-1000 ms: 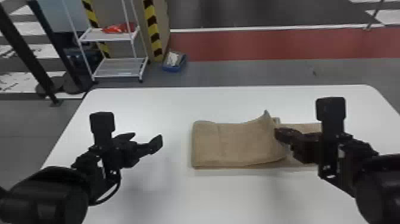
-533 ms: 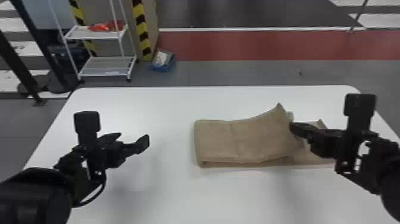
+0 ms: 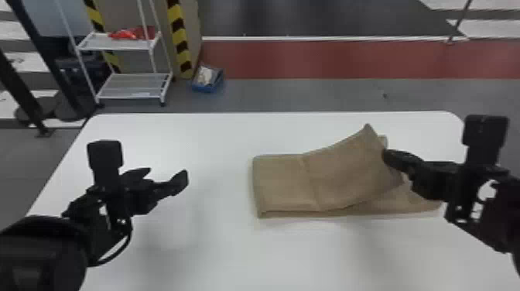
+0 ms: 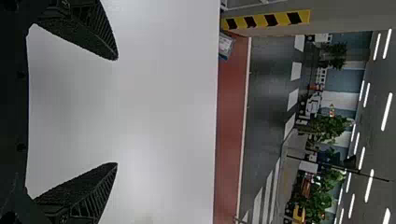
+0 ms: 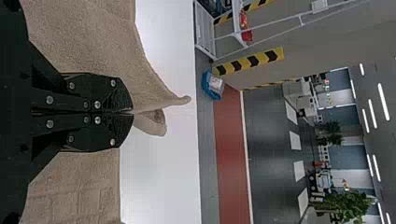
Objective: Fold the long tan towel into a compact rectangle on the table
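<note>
White counter [image 3: 209,247], rack [image 3: 131,86] far left, towel [image 3: 286,182] mostly left of the right tool [image 3: 390,156] pinching its edge, left tool [image 3: 167,175] spread

Tan towel, partly folded on the table
The plain tan towel [image 3: 280,182] lies crosswise, right of centre on the white table [image 3: 216,255]; its left end is doubled flat, a crease crosses the upper layer, whose right end lifts to a raised corner above the lower layer.

Towel [image 3: 282,182] on table [image 3: 216,135] (toward the right), box [image 3: 207,88] behind table, rack [image 3: 131,86] left of box
</note>
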